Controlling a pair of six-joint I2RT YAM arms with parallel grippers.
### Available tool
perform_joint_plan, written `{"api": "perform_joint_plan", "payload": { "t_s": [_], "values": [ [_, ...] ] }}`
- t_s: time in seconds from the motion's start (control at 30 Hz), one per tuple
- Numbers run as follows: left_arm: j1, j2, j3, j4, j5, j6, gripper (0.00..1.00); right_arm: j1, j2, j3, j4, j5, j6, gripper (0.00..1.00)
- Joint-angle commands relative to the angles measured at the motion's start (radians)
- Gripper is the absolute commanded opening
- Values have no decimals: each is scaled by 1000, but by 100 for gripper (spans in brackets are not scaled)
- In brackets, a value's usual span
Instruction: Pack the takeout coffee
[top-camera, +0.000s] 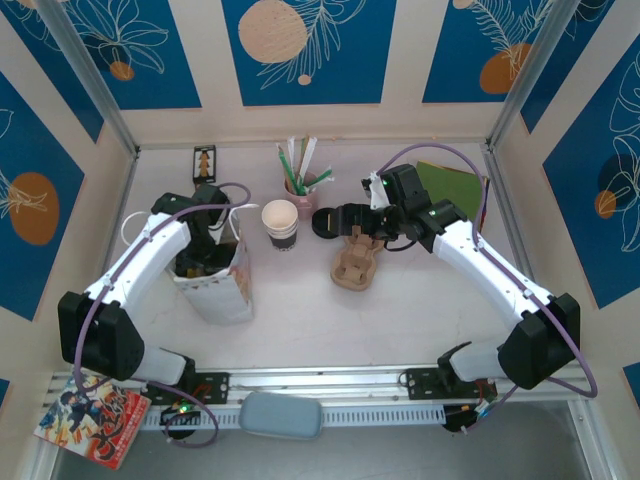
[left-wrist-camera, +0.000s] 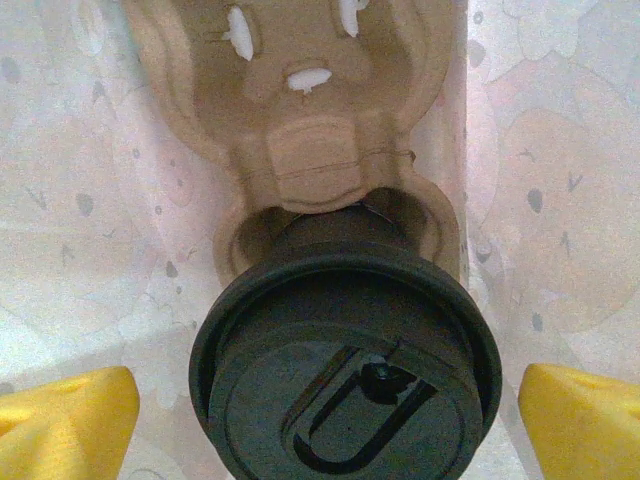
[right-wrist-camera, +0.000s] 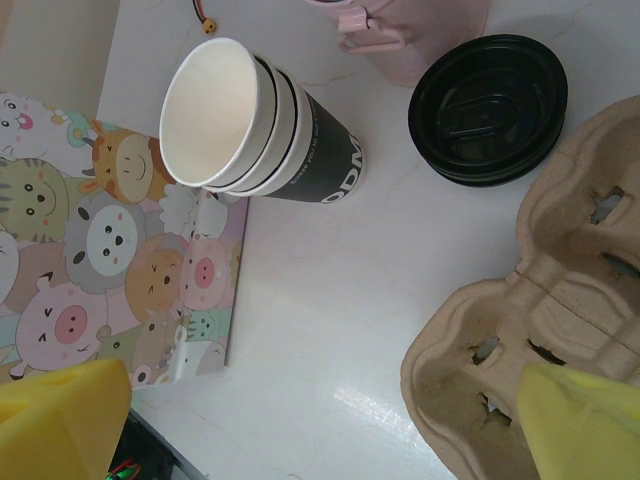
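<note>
The takeout coffee (left-wrist-camera: 345, 370), seen from above by its round black lid, sits in a brown pulp carrier (left-wrist-camera: 300, 100) inside the white paper bag (top-camera: 222, 292). My left gripper (left-wrist-camera: 330, 420) reaches down into the bag (left-wrist-camera: 80, 200) and stands open. Its yellow fingertips (left-wrist-camera: 70, 425) flank the lid with a gap on each side. My right gripper (top-camera: 352, 235) hovers open over the table beside a second pulp carrier (right-wrist-camera: 540, 330), with nothing between its fingers (right-wrist-camera: 60, 420).
A stack of lidless cups (top-camera: 280, 225) stands right of the bag. Loose black lids (top-camera: 325, 222) lie beside it. A pink cup of straws (top-camera: 300, 190) and a green sheet (top-camera: 450, 185) sit at the back. A magazine (top-camera: 95, 415) lies at the near left.
</note>
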Motion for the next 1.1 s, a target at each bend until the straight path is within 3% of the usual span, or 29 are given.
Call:
{"api": "perform_joint_plan", "payload": {
  "t_s": [0.0, 1.07],
  "values": [
    [17, -8, 22, -21, 13, -16, 97, -3, -4, -4, 4, -19, 8, 99],
    [16, -1, 69, -52, 26, -17, 98, -3, 20, 7, 13, -30, 10, 99]
  ]
}}
